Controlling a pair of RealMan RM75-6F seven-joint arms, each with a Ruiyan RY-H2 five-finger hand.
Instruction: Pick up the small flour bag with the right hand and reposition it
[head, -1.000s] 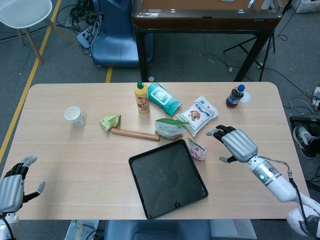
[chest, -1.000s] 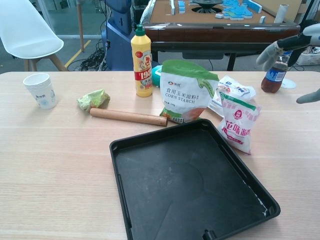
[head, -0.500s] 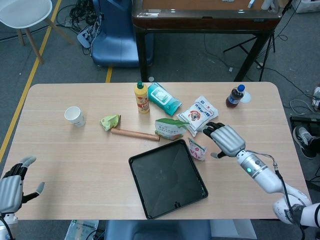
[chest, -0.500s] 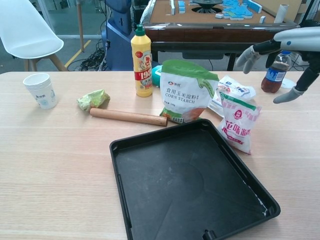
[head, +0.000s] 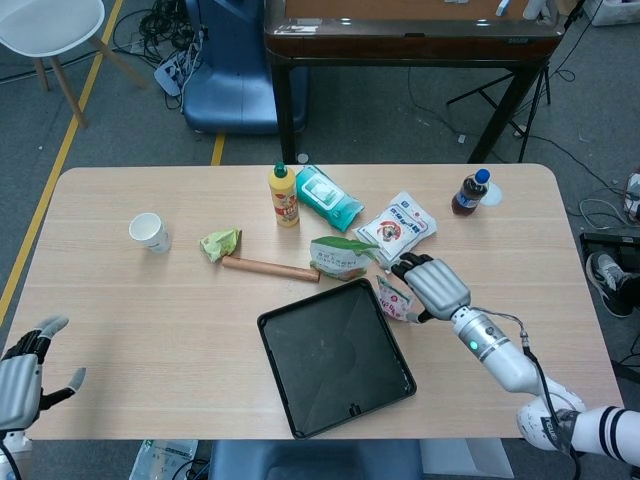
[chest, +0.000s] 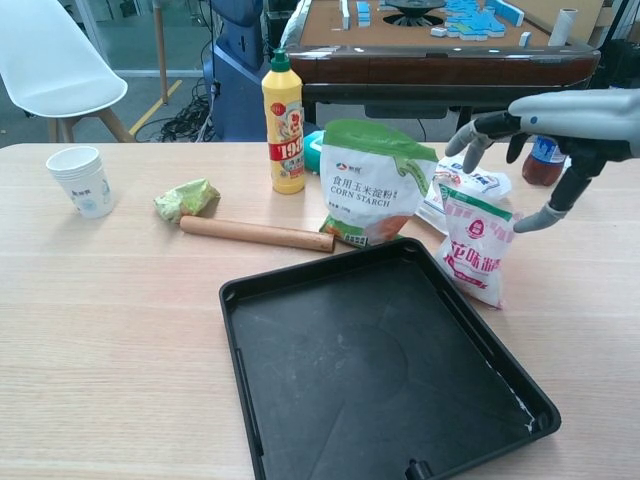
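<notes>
The small flour bag (head: 393, 298) (chest: 478, 245), white and pink with a green top, stands at the right edge of the black tray (head: 335, 357). My right hand (head: 431, 285) (chest: 548, 122) hovers just right of and above the bag, its fingers spread and holding nothing. In the chest view its fingertips reach over the bag's top without clearly touching it. My left hand (head: 20, 378) hangs open off the table's front left corner, seen only in the head view.
A corn starch bag (chest: 375, 180) stands just left of the small bag, and a larger white bag (head: 398, 228) lies behind it. Further back are a cola bottle (head: 470, 192) on the right and, on the left, a yellow bottle (head: 284, 195), a rolling pin (head: 270, 268) and a paper cup (head: 149, 232).
My right hand has moved left across the table to the small flour bag, fingers still spread. The left hand has barely moved.
</notes>
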